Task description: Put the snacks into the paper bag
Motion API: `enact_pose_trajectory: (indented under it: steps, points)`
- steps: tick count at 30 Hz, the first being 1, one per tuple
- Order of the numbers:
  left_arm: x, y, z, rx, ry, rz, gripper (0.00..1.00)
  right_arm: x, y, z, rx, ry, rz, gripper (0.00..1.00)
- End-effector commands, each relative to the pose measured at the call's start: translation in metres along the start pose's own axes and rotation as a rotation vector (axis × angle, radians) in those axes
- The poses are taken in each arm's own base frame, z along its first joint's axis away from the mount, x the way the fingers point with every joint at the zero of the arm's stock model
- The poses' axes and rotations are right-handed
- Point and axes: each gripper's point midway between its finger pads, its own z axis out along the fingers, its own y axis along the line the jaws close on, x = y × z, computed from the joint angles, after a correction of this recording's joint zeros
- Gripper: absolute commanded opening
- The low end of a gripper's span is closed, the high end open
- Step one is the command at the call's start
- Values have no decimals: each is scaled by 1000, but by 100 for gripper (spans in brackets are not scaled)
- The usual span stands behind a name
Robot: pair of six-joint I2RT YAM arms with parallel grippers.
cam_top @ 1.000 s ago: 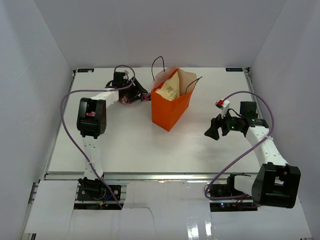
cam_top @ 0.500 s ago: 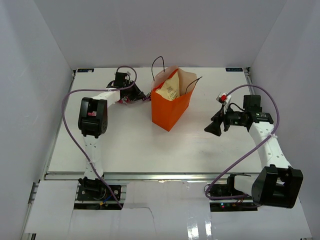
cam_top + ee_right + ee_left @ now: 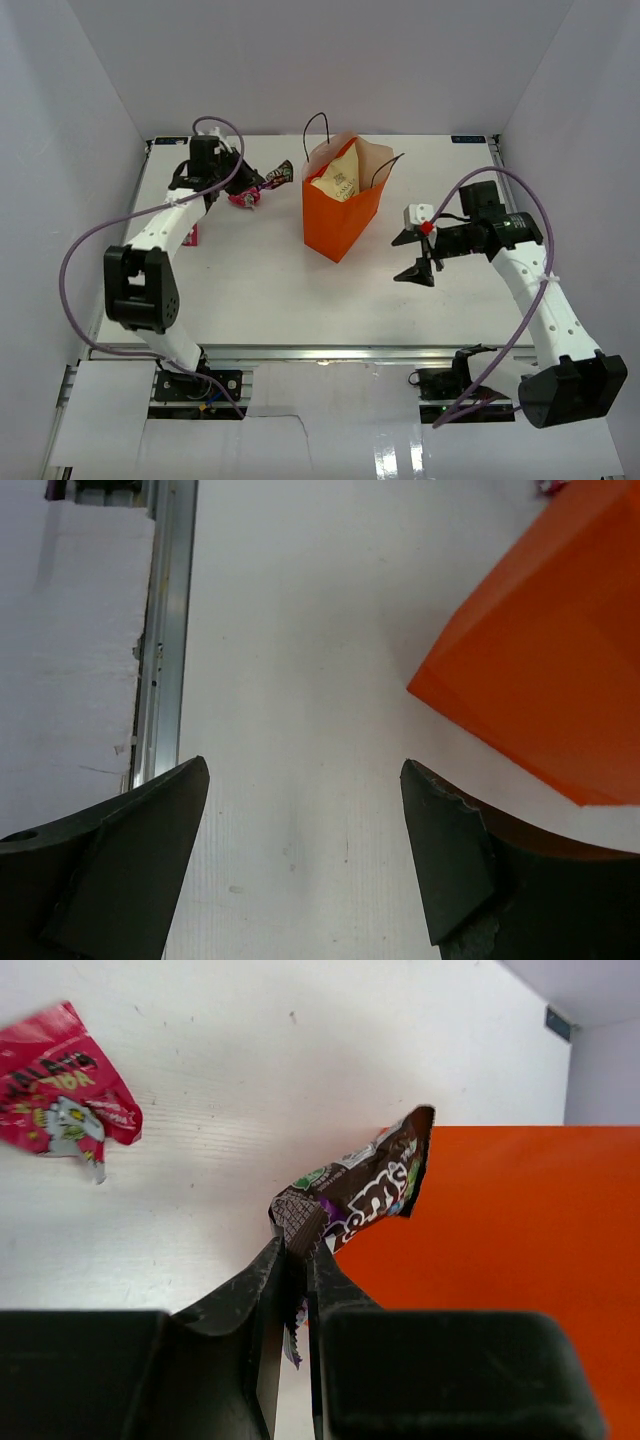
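While our left gripper (image 3: 297,1250) pinches the shiny purple-brown candy packet (image 3: 362,1195) between its jaws above the white bench (image 3: 260,280), left of the upright orange paper bag (image 3: 342,215), our right gripper (image 3: 300,850) hangs spread and empty; a pink-red packet (image 3: 60,1095) lies nearby.

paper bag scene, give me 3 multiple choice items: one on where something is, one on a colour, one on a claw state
1. Where is the pink-red packet relative to the paper bag in the top view?
A. inside it
B. on the table to its left
C. on the table to its right

2. What colour is the bag's outside?
A. orange
B. green
C. white

3. What is the left claw doing?
A. open over the table
B. shut on nothing
C. shut on the purple-brown packet

Answers: 1 B, it lies on the table left of the bag. 2 A, its walls are orange. 3 C, the left wrist view shows the packet's end pinched between the fingers.
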Motion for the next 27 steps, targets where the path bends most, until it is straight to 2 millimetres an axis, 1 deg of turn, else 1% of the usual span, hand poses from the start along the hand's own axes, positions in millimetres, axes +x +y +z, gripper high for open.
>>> enact_pose_trajectory:
  steps: [1, 2, 3, 4, 6, 7, 9, 10, 11, 12, 13, 14, 15, 16, 17, 18, 19, 20, 21, 22, 23, 24, 25, 26, 27]
  points:
    - [-19, 0, -54, -71, -131, 57, 2, -28, -1, 9, 13, 64, -179, 83]
    - [-21, 3, -65, -96, -157, 60, 1, -33, -3, 12, 23, 71, -209, 84]
    - [-23, 1, -86, -105, -200, 66, 1, -42, -5, 18, 20, 65, -255, 84]
    - [-28, 6, -98, -145, -238, 65, 0, -48, -12, 18, 50, 82, -267, 84]
    - [-34, 0, -122, -145, -298, 71, 0, -59, -20, 24, 65, 82, -291, 84]
    - [-40, -12, -144, -115, -352, 77, 0, -75, -34, 22, 119, 70, -340, 84]
    - [-43, -30, -163, -51, -379, 77, 0, -97, -43, 28, 158, 38, -358, 84]
    - [-46, -45, -177, 3, -403, 85, 1, -120, -59, 27, 225, 5, -416, 84]
    - [-40, -59, -182, 70, -378, 97, 1, -135, -59, 31, 233, -19, -447, 84]
    - [-38, -68, -188, 114, -367, 86, 1, -147, -64, 34, 251, -32, -478, 85]
    - [-35, -78, -195, 160, -362, 87, 1, -162, -76, 35, 295, -41, -524, 85]
    - [-31, -84, -198, 191, -344, 87, 1, -173, -74, 42, 287, -52, -567, 85]
    - [-23, -94, -200, 243, -305, 90, 1, -180, -77, 46, 292, -48, -644, 86]
    - [-19, -98, -203, 268, -286, 69, 0, -182, -85, 51, 317, -29, -678, 86]
    - [-14, -101, -206, 287, -269, 58, 0, -197, -86, 56, 338, -57, -742, 88]
    - [-8, -106, -209, 316, -243, 52, 0, -203, -91, 58, 364, -48, -799, 90]
    - [-4, -107, -210, 327, -223, 24, 0, -205, -95, 67, 366, -42, -827, 94]
    - [1, -108, -212, 338, -208, 12, 0, -214, -91, 75, 365, -57, -866, 97]
    - [7, -110, -213, 357, -178, 1, 0, -221, -91, 79, 367, -56, -910, 98]
    - [12, -111, -214, 367, -157, -23, 0, -219, -95, 89, 367, -42, -919, 98]
    - [17, -110, -213, 373, -134, -37, 0, -225, -89, 100, 353, -52, -945, 98]
    - [23, -112, -215, 388, -111, -43, 0, -231, -90, 103, 369, -44, -983, 99]
    - [25, -112, -216, 389, -100, -52, 0, -228, -92, 114, 364, -27, -994, 98]
    - [28, -112, -217, 391, -91, -60, 0, -232, -86, 124, 355, -29, -1023, 97]
    - [30, -112, -219, 393, -88, -63, 0, -237, -91, 126, 382, -15, -1042, 97]
